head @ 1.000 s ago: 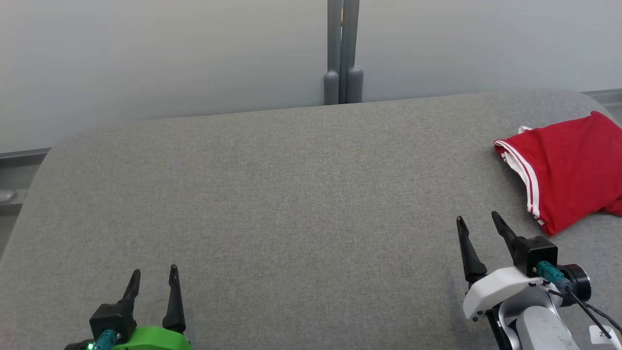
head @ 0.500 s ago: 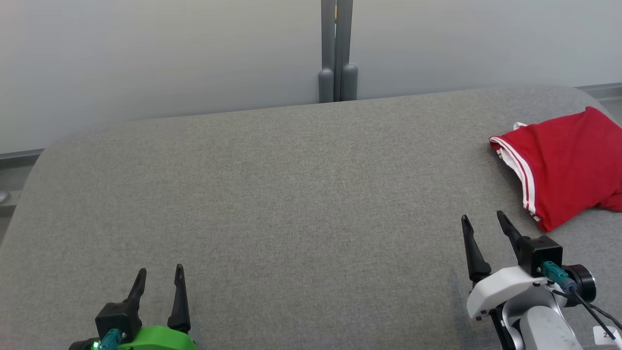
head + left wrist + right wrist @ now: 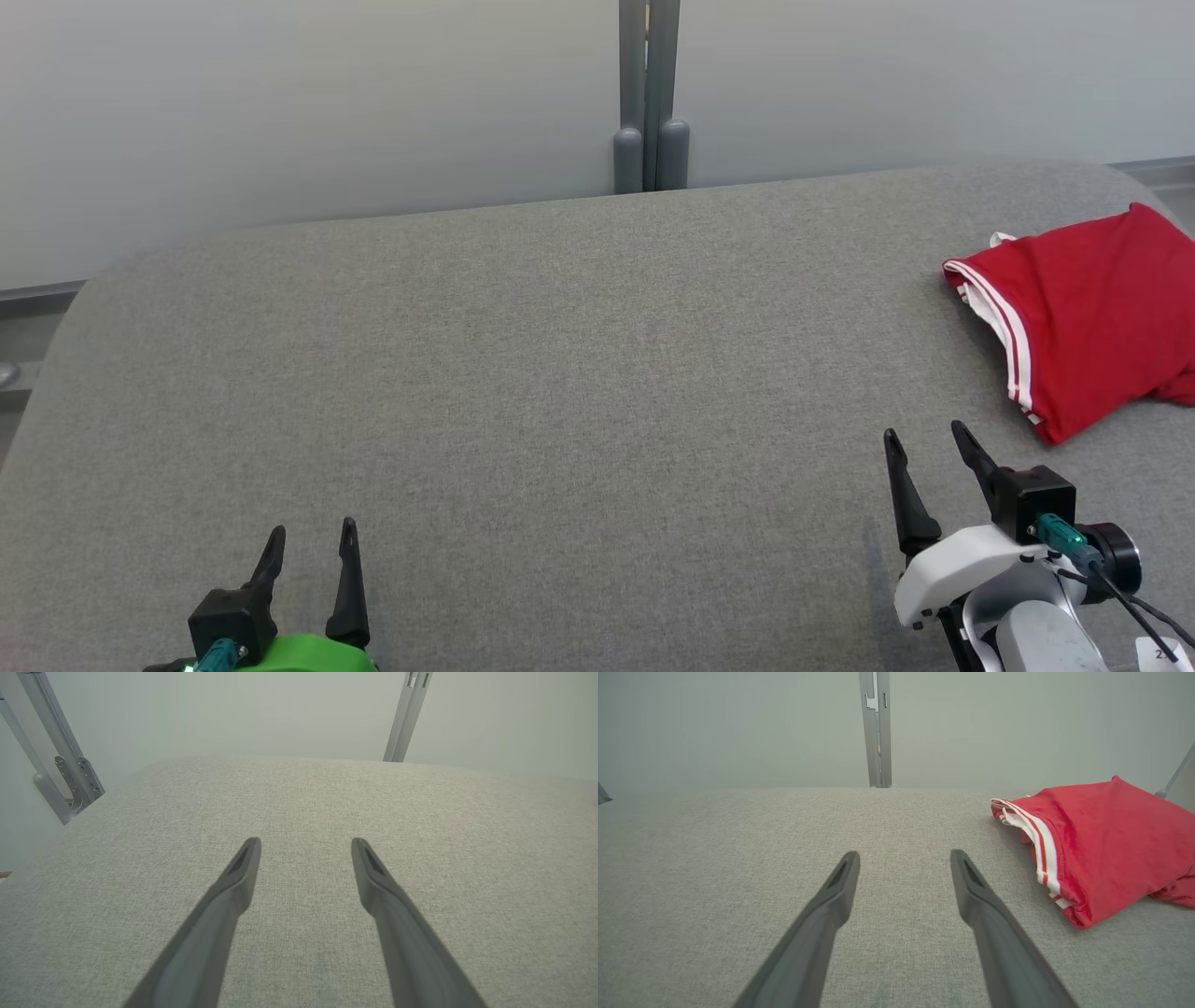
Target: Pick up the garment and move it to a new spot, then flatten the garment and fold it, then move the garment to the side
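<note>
Red garment (image 3: 1083,317) lies bunched at the far right of the table (image 3: 560,373), ahead and rightward of our right pincer (image 3: 924,431), the nearer one; it and our left pincer (image 3: 313,527) gape open, empty.

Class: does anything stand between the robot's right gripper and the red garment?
Nothing visible does: just grey fabric surface lies between the open right gripper and the crumpled red garment with white-striped hem.

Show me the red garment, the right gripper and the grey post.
red garment (image 3: 1088,317), head view, middle of the cloth.
right gripper (image 3: 922,429), head view, midway between its fingertips.
grey post (image 3: 651,84), head view, upright shaft.
</note>
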